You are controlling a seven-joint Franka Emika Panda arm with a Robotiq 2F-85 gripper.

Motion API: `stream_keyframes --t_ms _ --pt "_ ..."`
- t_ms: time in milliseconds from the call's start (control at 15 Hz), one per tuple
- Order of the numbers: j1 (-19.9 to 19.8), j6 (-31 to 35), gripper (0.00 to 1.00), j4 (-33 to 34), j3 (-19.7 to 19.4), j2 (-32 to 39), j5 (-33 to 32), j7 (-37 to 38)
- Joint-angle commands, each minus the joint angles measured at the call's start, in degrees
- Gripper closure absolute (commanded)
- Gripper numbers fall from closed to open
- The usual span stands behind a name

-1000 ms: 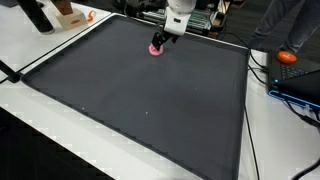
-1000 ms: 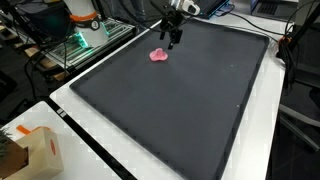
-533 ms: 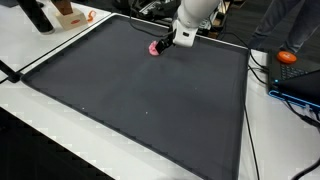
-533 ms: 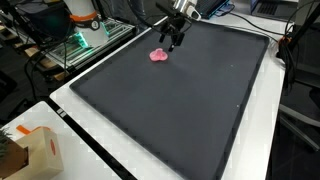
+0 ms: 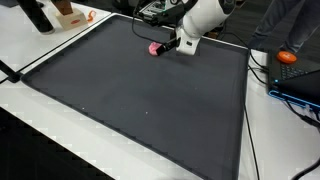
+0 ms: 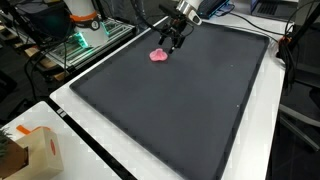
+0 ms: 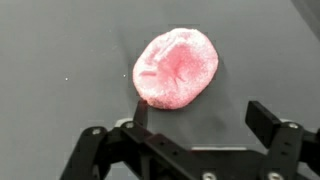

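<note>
1. State. My claw (image 7: 198,118) is spread to its full width and grips nothing. In the wrist view the pink lump (image 7: 176,68) lies just ahead of the fingertips and is not centred between them. It sits nearer the finger on the left of that view, whose tip is just beside the lump's lower edge. I cannot tell whether they touch.

2. Location. In both exterior views the pink lump (image 5: 154,47) (image 6: 158,56) rests flat on the black mat (image 5: 150,110) that covers the tabletop (image 5: 55,50). It lies close to the mat edge on my base side and well apart from the other three edges. My claw (image 5: 172,44) comes in at a slant rather than plumb.

3. Procedure, as I judge it.
   a. Centre first. Shift sideways until the lump sits midway between both fingers.
   b. Level the wrist, so that both tips meet the mat together.
   c. Descend slowly. The lump looks soft and low, so the tips must reach almost to the mat to get around it.
   d. Close gently. A hard squeeze may deform the lump or push it out.

4. Caution. A tilted descent may scrape one finger on the mat and drag it.
</note>
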Motion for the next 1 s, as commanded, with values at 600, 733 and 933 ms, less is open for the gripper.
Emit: stream_keyframes --t_ms 600,733,933 --pt "1.7 -6.0 0.00 4.2 0.1 5.1 -7.0 5.7" --pt "1.5 -5.8 0.00 4.2 0.1 4.9 -6.8 6.4" --pt "1.0 -5.7 0.00 4.5 0.2 4.7 -5.6 7.1"
